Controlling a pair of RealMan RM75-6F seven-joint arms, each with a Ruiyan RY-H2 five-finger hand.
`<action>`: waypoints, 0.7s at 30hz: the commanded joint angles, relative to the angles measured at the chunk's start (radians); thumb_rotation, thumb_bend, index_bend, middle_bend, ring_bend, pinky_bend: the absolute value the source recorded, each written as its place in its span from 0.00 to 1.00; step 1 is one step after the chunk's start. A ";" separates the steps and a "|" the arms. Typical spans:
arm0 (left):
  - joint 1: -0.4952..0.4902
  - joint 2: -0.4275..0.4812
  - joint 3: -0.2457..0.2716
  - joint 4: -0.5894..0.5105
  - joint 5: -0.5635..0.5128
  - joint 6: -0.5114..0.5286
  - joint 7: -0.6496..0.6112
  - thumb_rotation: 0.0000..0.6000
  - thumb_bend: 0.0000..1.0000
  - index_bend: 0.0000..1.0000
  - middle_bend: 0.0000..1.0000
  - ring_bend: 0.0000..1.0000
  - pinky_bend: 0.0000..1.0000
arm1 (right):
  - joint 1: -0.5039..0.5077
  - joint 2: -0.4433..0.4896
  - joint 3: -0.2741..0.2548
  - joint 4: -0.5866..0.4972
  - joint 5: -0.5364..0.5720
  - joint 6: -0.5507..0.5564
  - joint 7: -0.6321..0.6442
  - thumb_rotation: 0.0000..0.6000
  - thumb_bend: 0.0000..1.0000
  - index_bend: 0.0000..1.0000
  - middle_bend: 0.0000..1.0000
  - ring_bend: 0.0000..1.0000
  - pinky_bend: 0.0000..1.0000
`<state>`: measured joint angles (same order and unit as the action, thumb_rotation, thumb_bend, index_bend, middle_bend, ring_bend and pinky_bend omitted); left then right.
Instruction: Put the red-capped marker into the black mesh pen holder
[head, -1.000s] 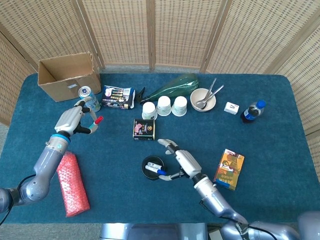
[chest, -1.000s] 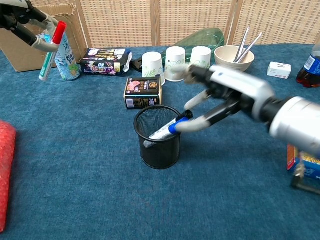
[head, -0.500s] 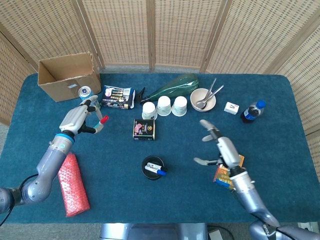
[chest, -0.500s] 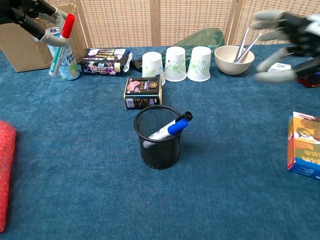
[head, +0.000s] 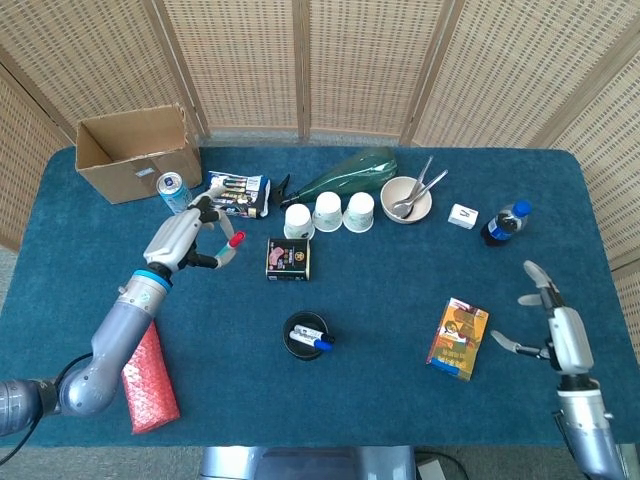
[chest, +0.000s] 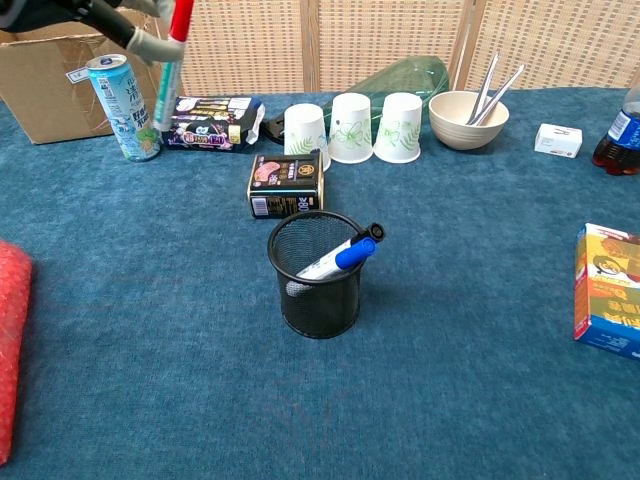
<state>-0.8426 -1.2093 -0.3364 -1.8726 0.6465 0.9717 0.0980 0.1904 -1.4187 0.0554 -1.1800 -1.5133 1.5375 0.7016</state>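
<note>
Black mesh pen holder (chest: 319, 273) stands nearest me, well off to the right of my left hand (head: 186, 240), with a blue-capped marker (chest: 341, 257) leaning in it but no red one yet. Further out, that hand grips the red-capped marker (head: 230, 242) lifted above the table, cap up. So, I judge, the pickup is done; carrying over and dropping in remain. My right hand (head: 553, 327) hovers empty, fingers spread, far right.
</note>
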 joint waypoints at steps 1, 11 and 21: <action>0.004 -0.026 -0.015 -0.019 0.016 -0.003 -0.042 1.00 0.38 0.60 0.05 0.03 0.32 | -0.015 0.004 -0.005 0.022 -0.003 0.007 0.011 1.00 0.00 0.01 0.10 0.13 0.39; 0.008 -0.157 -0.021 -0.003 0.140 -0.039 -0.177 1.00 0.38 0.61 0.04 0.02 0.32 | -0.023 0.010 0.003 0.028 -0.015 0.004 0.023 1.00 0.00 0.01 0.10 0.13 0.39; -0.007 -0.266 -0.021 0.003 0.168 -0.011 -0.196 1.00 0.38 0.61 0.03 0.00 0.32 | -0.026 0.005 0.015 0.041 -0.007 -0.012 0.032 1.00 0.00 0.01 0.10 0.13 0.39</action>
<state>-0.8474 -1.4700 -0.3573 -1.8704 0.8112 0.9584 -0.0957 0.1648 -1.4134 0.0708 -1.1393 -1.5204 1.5256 0.7338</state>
